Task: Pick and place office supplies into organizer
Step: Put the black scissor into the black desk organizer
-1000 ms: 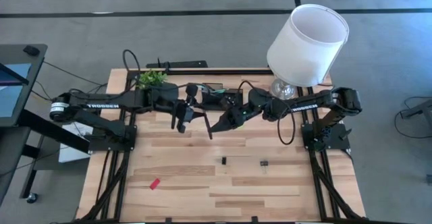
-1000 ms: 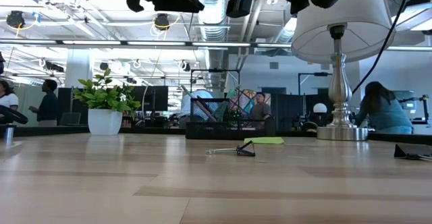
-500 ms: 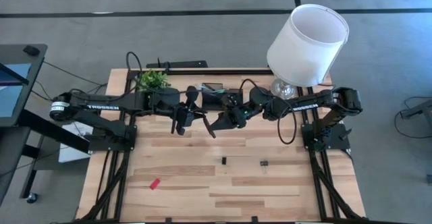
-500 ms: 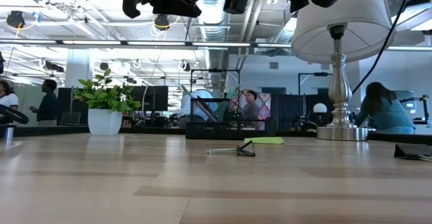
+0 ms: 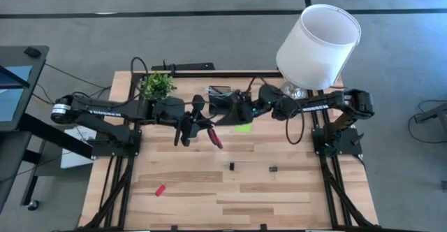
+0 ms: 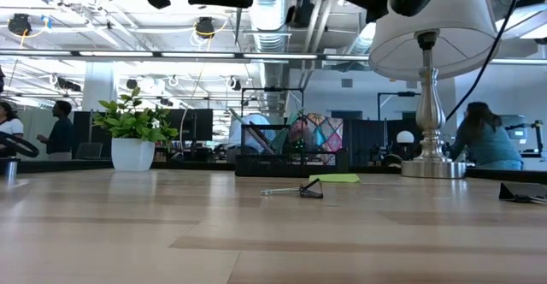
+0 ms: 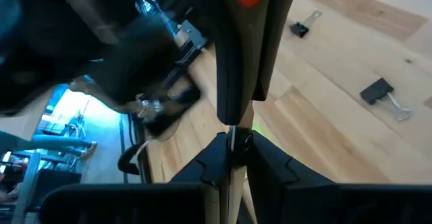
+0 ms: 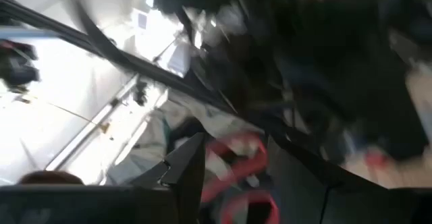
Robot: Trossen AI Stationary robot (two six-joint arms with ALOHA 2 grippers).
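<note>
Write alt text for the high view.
From above, the left gripper holds red-handled scissors over a wooden table, while the right gripper hovers at the black organizer. A lamp, plant and small clips sit nearby.

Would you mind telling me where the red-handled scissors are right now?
In the high view, the red-handled scissors hang above the table just left of centre, held by the left gripper, in front of the black organizer and beside the lime-green sticky-note pad.
</note>
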